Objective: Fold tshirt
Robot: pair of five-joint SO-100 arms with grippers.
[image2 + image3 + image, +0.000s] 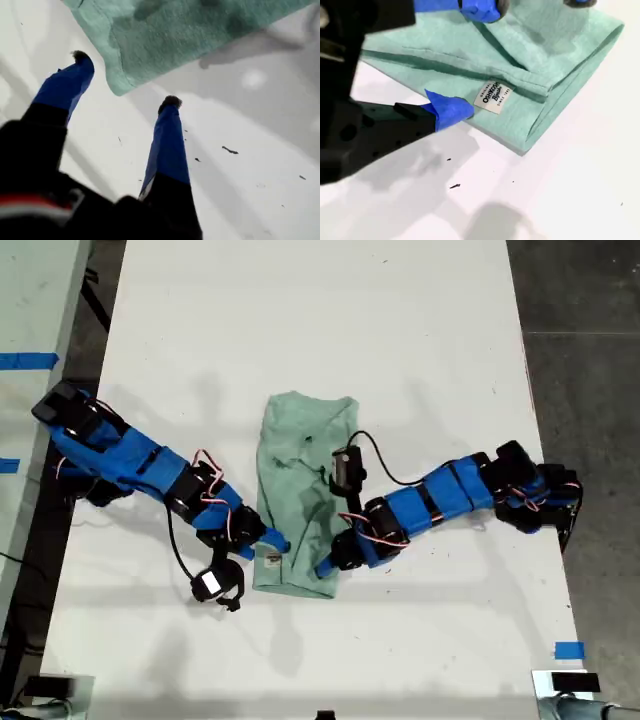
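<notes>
Exterior view: folded tshirt point(300, 490) lies mid-surface point(400, 320); my first gripper point(125, 80) (jaws spread, empty) sits off its 5 o'clock corner, my second gripper point(470, 55) parted at its 7 o'clock edge, gripping nothing

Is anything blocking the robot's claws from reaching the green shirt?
No, nothing visible is in the way. My first gripper hangs open just off a corner of the tshirt, with only bare table between. My second gripper already has a blue tip at the shirt's edge beside its label.
</notes>
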